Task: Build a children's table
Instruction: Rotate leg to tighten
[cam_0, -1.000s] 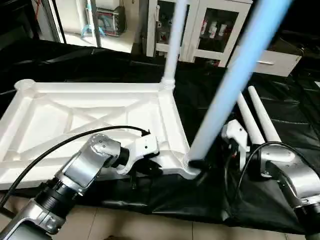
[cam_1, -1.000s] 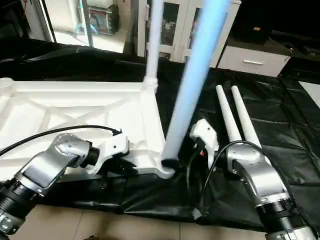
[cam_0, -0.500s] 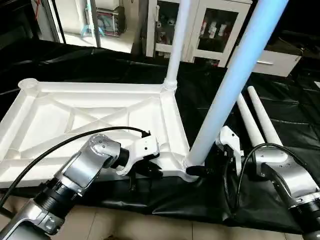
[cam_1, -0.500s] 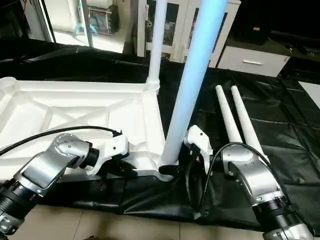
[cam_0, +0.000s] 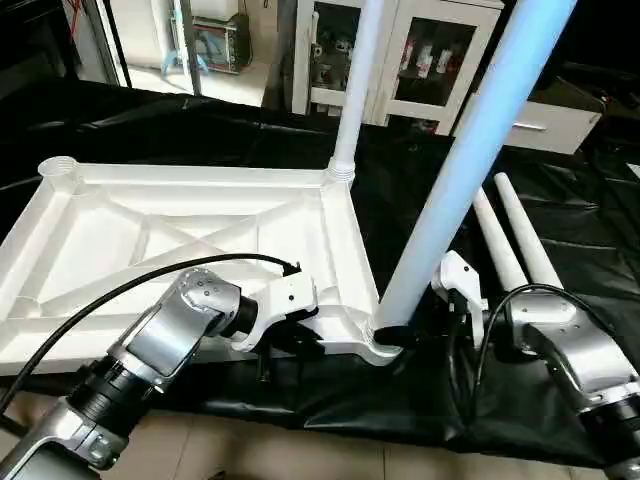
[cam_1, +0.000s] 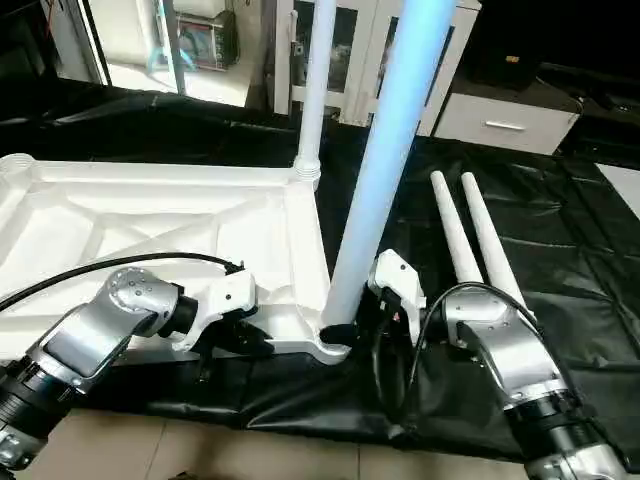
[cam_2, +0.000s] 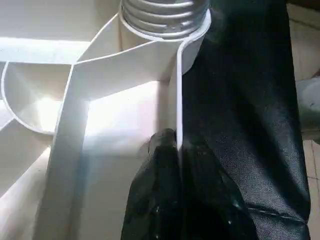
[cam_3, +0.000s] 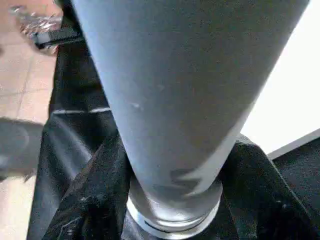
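1. The table top (cam_0: 190, 225) is white plastic, smooth with a soft sheen, ribbed on its upturned underside.
2. The legs (cam_0: 470, 140) are smooth white plastic tubes, with ridged threads at the socket (cam_2: 165, 12).
3. The sheet (cam_0: 560, 200) is black, glossy and creased.
4. The forearms (cam_0: 170, 335) are brushed silver metal.
5. The pincer fingers (cam_2: 160, 195) are matt black.
6. The floor (cam_0: 300, 450) is smooth tile.

Lab; glass-fronted cabinets (cam_0: 400, 50)

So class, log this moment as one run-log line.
left fingers: pinch white plastic tabletop rim | right fingers: around near-corner white tube leg | standing legs: two | lying legs: two
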